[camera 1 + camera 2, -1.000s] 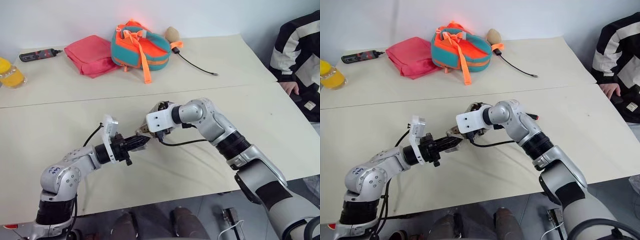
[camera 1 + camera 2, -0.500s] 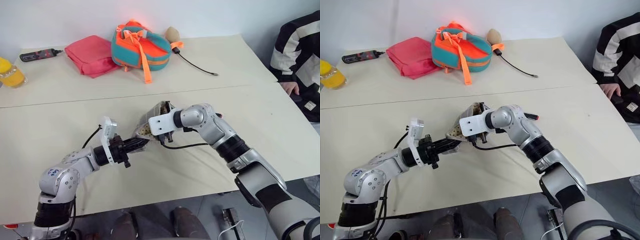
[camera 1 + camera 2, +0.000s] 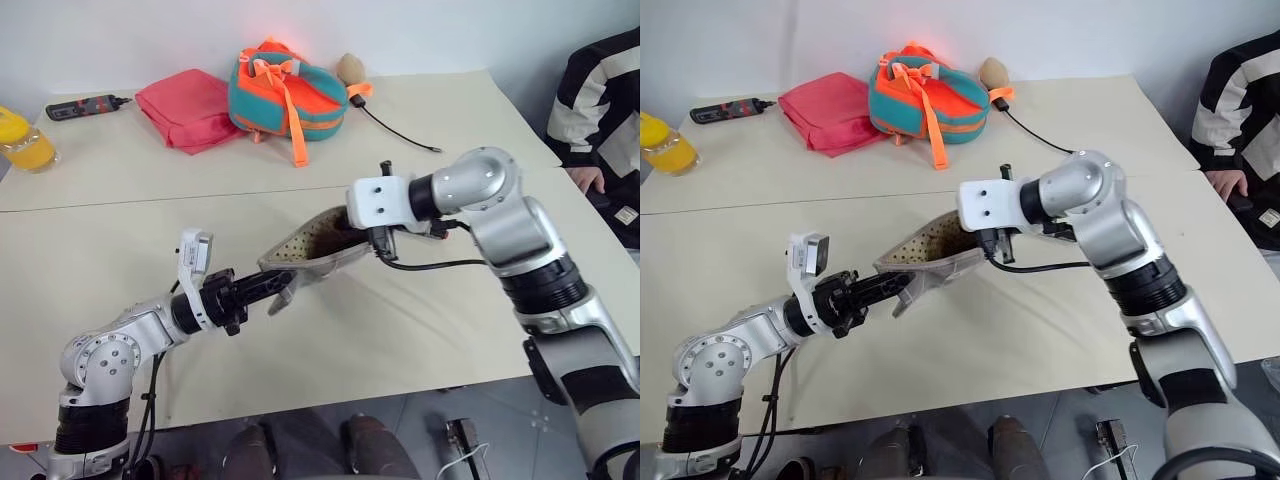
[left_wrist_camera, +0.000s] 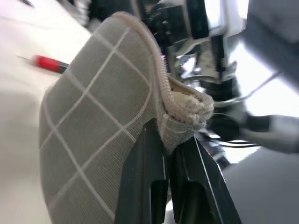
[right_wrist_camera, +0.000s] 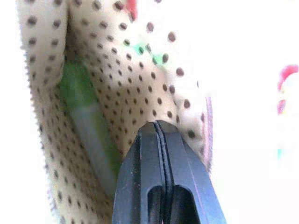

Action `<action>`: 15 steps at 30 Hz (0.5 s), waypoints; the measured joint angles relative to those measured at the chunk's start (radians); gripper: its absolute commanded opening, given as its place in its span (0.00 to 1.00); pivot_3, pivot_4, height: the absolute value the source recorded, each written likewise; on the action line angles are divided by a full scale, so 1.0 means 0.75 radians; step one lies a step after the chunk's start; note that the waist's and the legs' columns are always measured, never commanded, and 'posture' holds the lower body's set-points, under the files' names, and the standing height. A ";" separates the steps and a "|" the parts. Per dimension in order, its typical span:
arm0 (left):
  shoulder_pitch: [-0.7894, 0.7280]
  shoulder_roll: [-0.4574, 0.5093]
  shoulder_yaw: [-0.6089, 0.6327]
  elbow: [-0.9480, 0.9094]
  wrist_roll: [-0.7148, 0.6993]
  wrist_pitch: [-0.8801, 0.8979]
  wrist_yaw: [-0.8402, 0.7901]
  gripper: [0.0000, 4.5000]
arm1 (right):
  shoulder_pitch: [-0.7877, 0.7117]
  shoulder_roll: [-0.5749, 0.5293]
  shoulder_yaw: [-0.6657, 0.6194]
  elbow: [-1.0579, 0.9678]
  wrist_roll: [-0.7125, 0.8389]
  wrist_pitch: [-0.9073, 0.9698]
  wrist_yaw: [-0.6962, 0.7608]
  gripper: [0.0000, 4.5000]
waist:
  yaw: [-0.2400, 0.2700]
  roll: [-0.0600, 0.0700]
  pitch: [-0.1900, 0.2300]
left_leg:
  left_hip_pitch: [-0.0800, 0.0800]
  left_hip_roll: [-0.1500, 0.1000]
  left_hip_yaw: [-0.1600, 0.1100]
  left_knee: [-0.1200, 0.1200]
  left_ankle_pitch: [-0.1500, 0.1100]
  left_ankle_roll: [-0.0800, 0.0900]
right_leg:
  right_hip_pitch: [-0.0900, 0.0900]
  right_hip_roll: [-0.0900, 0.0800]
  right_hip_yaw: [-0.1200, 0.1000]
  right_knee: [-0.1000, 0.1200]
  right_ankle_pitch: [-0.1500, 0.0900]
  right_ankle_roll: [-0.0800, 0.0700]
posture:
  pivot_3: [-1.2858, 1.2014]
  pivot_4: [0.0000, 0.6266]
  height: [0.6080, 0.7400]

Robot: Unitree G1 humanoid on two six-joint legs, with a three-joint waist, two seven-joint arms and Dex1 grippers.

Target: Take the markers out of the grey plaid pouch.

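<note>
Above the beige tabletop, mid-frame, the grey plaid pouch is clamped by the left tool only; a green marker remains inside.

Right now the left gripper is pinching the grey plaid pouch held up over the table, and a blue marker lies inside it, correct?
Not quite. The marker inside is green, not blue, as the right wrist view shows. The rest holds: the left gripper is shut on the grey plaid pouch, held above the table.
</note>
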 measured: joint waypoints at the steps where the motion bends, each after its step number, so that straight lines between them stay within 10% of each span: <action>1: -0.008 -0.006 0.001 0.015 -0.039 0.017 0.014 0.00 | 0.000 -0.007 0.013 -0.021 0.007 0.033 0.023 0.00 | -0.001 0.000 0.000 | 0.000 0.000 0.000 0.000 0.000 0.000 | 0.000 0.000 0.000 0.000 0.000 0.000 | 0.52 0.24 1.00; 8: 0.088 0.027 -0.088 -0.002 0.117 -0.076 0.000 0.00 | 0.081 -0.015 0.228 -0.096 -0.080 0.133 0.049 0.00 | -0.008 0.000 0.000 | 0.001 0.000 0.002 0.001 0.000 0.000 | 0.000 0.001 0.002 -0.003 0.000 0.000 | 0.52 0.24 1.00; 15: 0.166 0.029 -0.114 0.022 0.296 -0.248 -0.053 0.00 | 0.082 0.052 0.273 -0.007 -0.163 0.045 -0.064 0.42 | -0.008 0.000 0.000 | 0.001 0.000 0.003 0.002 0.000 0.001 | 0.002 0.001 0.003 -0.004 0.000 -0.001 | 0.52 0.24 1.00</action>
